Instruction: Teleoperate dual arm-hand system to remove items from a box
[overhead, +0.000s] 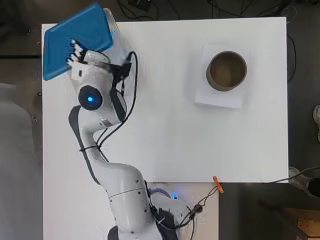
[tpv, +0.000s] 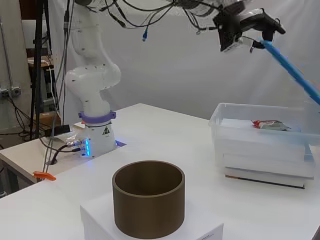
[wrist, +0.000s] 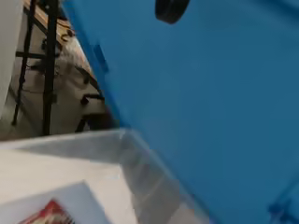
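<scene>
The flat blue plastic lid (tpv: 292, 70) hangs tilted in the air, one edge pinched in the black and white hand (tpv: 248, 26), whose fingers curl round it high above the table. Directly below the hand sits one clear plastic box (tpv: 260, 137), open, holding one red and silver packet (tpv: 270, 124). Well away from the hand, one brown cardboard cylinder (overhead: 226, 70) stands upright on a white box on the smooth white table (overhead: 175, 140).
</scene>
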